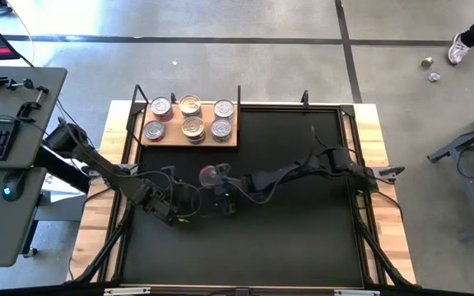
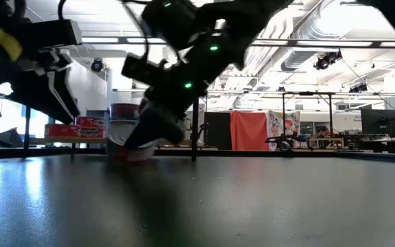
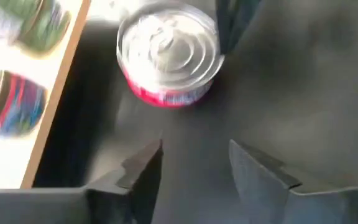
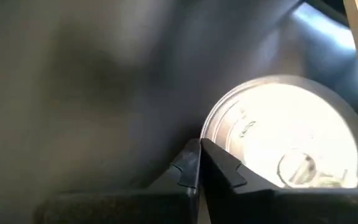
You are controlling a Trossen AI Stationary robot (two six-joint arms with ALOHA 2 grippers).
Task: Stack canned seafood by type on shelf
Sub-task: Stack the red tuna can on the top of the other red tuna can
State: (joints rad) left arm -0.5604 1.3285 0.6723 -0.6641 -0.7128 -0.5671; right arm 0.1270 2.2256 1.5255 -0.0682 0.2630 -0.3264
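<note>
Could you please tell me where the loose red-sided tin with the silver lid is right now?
In the high view, the red-sided silver-lidded tin sits on the black table mat, just in front of the light-brown wooden shelf, beside the right gripper.

No legible text anywhere. Red-sided can (image 3: 168,57): label print blurred, unreadable. Cans on shelf (image 1: 189,136): labels too small to read. Background banner (image 2: 280,127): markings indistinct.

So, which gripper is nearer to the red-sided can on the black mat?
Right. The right gripper, shut, touches the red-sided can at its rim. The left gripper stands apart from it, jaws open and empty.
</note>
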